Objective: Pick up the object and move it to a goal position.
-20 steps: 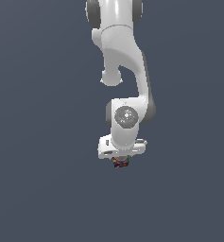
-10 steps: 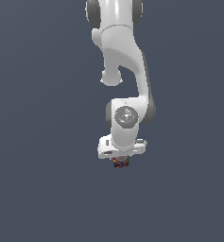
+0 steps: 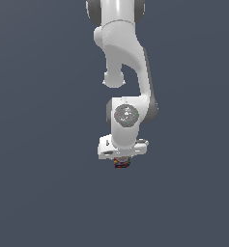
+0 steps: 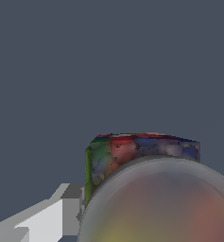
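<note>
from the wrist view's pale grey finger (image 4: 61, 215) across to the small dark multicoloured can (image 3: 121, 163), the white arm's gripper (image 3: 121, 161) appears clamped on it, and against the previous second both have shifted slightly up and to the left, so transport is probably still under way.

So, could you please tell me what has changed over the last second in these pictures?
Only a little has visibly changed. The white robot arm has moved slightly up and to the left, and the tiny multicoloured can-like cylinder remains tucked under the pincer, which appears to hold it as before.
</note>
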Robot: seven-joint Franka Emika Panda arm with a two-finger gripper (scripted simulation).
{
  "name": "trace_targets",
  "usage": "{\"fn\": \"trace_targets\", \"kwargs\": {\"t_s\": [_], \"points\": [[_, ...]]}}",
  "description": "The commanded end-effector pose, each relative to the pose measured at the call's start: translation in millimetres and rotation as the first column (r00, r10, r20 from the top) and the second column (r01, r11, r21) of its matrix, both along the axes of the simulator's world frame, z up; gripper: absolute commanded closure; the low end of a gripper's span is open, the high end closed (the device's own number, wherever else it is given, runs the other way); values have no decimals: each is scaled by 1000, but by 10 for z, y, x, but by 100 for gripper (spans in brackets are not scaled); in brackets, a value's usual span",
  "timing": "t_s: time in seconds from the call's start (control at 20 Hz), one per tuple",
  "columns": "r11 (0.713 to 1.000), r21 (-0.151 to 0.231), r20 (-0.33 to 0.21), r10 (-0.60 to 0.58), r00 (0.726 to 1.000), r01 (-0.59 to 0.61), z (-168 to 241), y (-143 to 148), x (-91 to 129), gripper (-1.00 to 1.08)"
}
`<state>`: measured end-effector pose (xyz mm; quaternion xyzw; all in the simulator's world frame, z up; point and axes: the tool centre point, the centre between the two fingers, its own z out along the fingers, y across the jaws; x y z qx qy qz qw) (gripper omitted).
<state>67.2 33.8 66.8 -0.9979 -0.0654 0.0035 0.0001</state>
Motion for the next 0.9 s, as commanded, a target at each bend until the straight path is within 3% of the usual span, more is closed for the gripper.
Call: {"fn": "trace_targets", "kwargs": {"t_s": [0.0, 0.85], "points": [[1000, 0, 6, -1, 1000, 1, 116, -66, -28, 108], [1000, 0, 7, -1, 1000, 1, 792, -546, -347, 108]]}}
